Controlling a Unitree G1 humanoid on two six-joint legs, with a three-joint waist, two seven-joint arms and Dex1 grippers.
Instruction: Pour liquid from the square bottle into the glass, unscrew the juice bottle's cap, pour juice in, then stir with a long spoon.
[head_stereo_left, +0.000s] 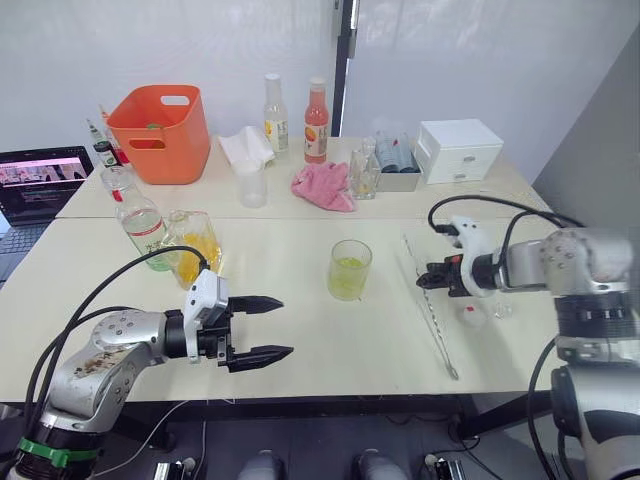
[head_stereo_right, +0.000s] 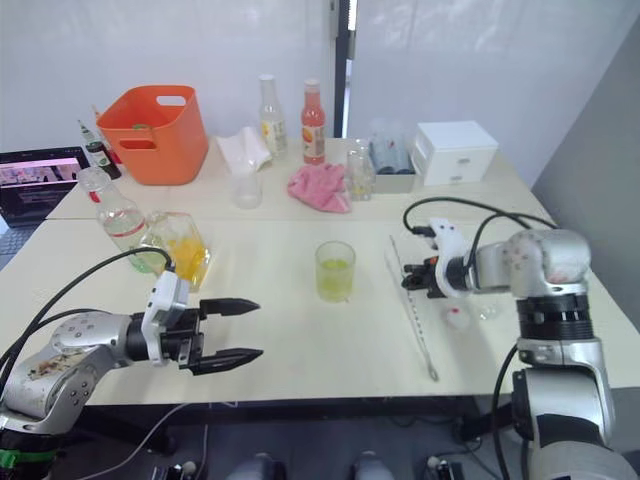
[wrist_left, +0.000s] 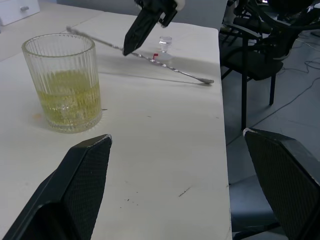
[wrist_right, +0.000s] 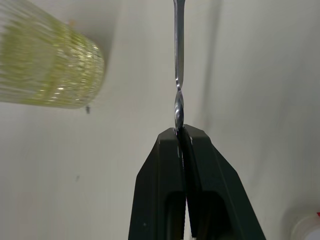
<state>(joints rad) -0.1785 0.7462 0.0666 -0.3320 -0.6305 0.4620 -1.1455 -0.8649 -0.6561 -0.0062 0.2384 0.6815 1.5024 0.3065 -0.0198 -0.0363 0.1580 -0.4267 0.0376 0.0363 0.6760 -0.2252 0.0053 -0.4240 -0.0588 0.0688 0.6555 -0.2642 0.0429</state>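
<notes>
The long spoon (head_stereo_left: 429, 305) is held just above the table (head_stereo_left: 300, 330), its axis running away from the robot, right of the glass (head_stereo_left: 349, 269). The right gripper (wrist_right: 180, 131) is pinching its twisted stem, fingers closed on it. The left gripper (head_stereo_left: 258, 329) is hovering wide open, farther off.

This looks like an office or lab room set up for testing. Plain pale counters (head_stereo_left: 300, 330) pushed together stand against bare white walls (head_stereo_left: 480, 60), with an open laptop (head_stereo_left: 40, 185) at the far left, a black office chair (wrist_left: 260, 60) beside the counter and loose cables (wrist_left: 305, 75) on the grey floor.
</notes>
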